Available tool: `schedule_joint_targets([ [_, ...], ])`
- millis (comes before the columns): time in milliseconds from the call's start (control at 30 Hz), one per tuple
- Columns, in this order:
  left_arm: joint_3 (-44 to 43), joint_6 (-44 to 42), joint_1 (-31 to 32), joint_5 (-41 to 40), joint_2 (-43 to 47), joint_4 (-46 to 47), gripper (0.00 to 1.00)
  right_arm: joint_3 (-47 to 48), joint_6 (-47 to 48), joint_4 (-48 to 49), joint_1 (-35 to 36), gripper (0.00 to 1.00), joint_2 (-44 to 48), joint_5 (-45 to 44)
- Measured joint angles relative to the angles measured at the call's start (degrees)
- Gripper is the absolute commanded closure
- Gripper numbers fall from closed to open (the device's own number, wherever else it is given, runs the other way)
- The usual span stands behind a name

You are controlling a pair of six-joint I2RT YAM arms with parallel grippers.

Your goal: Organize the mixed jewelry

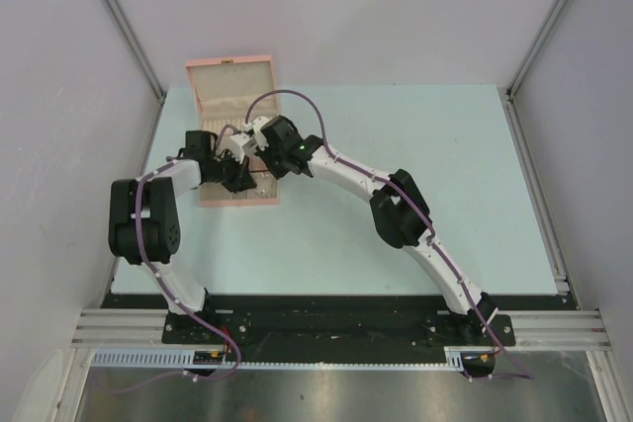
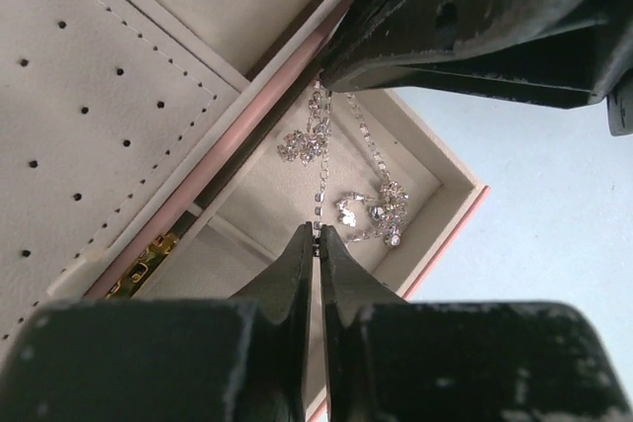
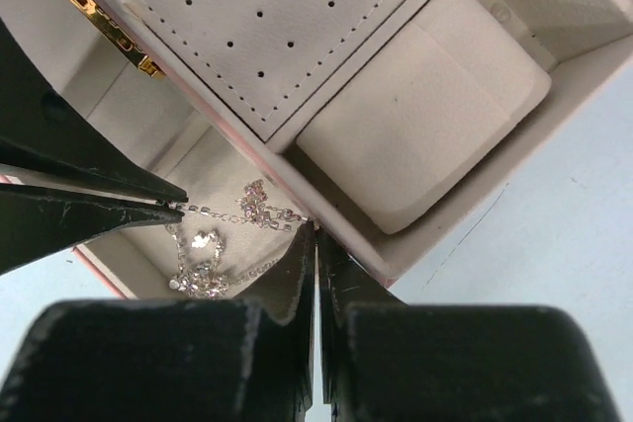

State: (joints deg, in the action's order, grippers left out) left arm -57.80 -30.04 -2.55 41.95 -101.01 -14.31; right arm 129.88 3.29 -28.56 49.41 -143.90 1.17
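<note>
Far left of the table (image 1: 396, 126): pink box (image 1: 223, 197), open, lid (image 1: 230, 86) raised on the far side. Both arms reaching in over it, tips close together above the tray.

On the left gripper (image 2: 316, 237): fingers pressed together, only a hairline between them, pinching one end of a thin stone-set strand of the mixed jewelry (image 2: 374, 207). On the right gripper (image 3: 316, 234): likewise closed to a slit, nipping the same strand at its other end. Strand stretched between the two tips, just above the floor of a small compartment (image 2: 262, 190) at a corner of the box.

Rest of the jewelry silvery and sparkling, lying in that compartment beneath and between the two sets of fingers. Denser knot of stones heaped toward the outer corner, smaller cluster along the held strand, fine chain looping from one to the other. From the left wrist, knot just right of the closed tips. From the right wrist, knot left of the tips and under the left gripper's points. Separate pieces or one tangle: impossible to tell.

Beyond the compartment, across a pink wall: beige perforated panel (image 3: 267, 37), plump cushion (image 3: 415, 116) next to it, gold hinge (image 3: 99, 17) at the panel's edge.
</note>
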Motion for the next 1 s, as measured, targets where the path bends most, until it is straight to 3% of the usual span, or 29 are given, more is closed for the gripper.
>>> schedule_joint_targets([
  [433,-3.34,0.20,0.57,-0.96,-2.21,-4.35,0.85,-0.57,-2.19,-0.48,-0.11,0.97,0.00,-0.72],
  [1000,-3.78,0.24,0.63,-1.27,-2.58,-4.94,0.84,-1.46,-4.04,-0.15,-0.02,0.76,0.22,-0.09],
])
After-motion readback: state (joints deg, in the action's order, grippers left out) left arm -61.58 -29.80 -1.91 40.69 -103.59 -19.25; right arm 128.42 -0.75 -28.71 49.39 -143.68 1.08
